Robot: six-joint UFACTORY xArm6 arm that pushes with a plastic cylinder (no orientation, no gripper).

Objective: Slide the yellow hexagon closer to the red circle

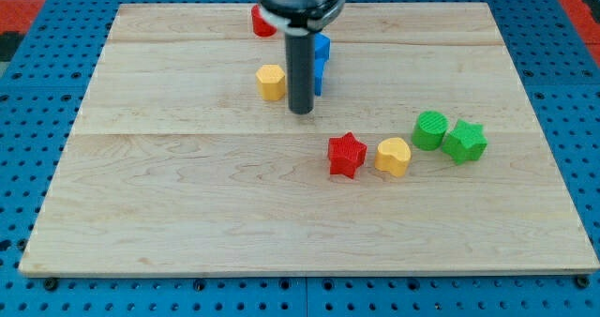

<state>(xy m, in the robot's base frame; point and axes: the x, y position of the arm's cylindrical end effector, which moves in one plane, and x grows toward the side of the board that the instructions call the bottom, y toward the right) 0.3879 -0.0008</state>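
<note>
A yellow hexagon (271,81) lies near the view's top centre on the wooden board (187,186). A red circle (262,22) sits just above it at the board's top edge, partly hidden by the arm. My tip (301,110) rests on the board just right of and slightly below the yellow hexagon, not touching it. Blue blocks (322,59) stand right behind the rod, mostly hidden; I cannot make out their shape.
A red star (346,155) and a yellow block (394,156) lie side by side right of centre. A green circle (431,129) and a green star (465,141) touch further right. A blue pegboard (37,92) surrounds the board.
</note>
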